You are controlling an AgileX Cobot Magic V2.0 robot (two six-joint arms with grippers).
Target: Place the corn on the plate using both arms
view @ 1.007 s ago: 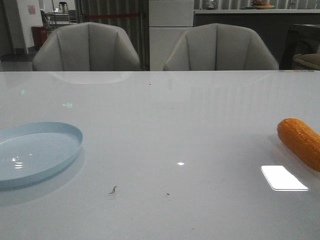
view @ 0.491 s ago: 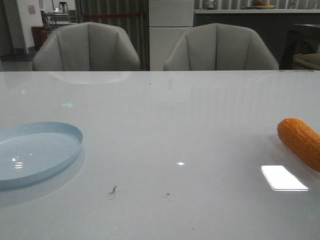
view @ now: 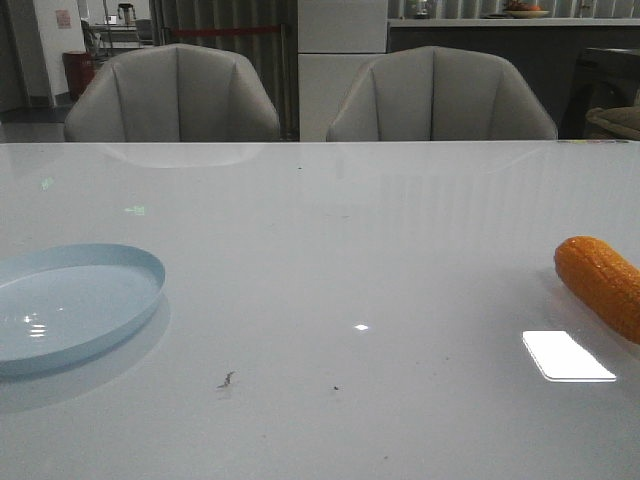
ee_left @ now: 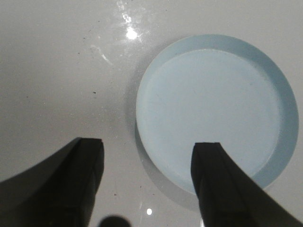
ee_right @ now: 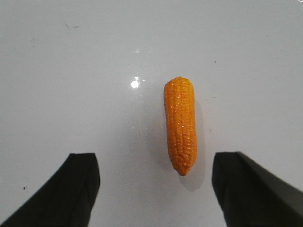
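The orange corn (view: 603, 284) lies on the white table at the right edge of the front view, partly cut off. In the right wrist view the corn (ee_right: 180, 125) lies flat, just beyond my open, empty right gripper (ee_right: 155, 163) and nearer its right finger. The pale-blue plate (view: 70, 303) sits empty at the left edge of the front view. In the left wrist view the plate (ee_left: 215, 106) lies below my open, empty left gripper (ee_left: 147, 149), whose right finger overlaps the plate's rim. Neither gripper shows in the front view.
The glossy white table (view: 330, 260) carries small dark specks (view: 227, 380) near the front middle and a bright light reflection (view: 567, 355) beside the corn. Two grey chairs (view: 172, 95) stand behind the table's far edge.
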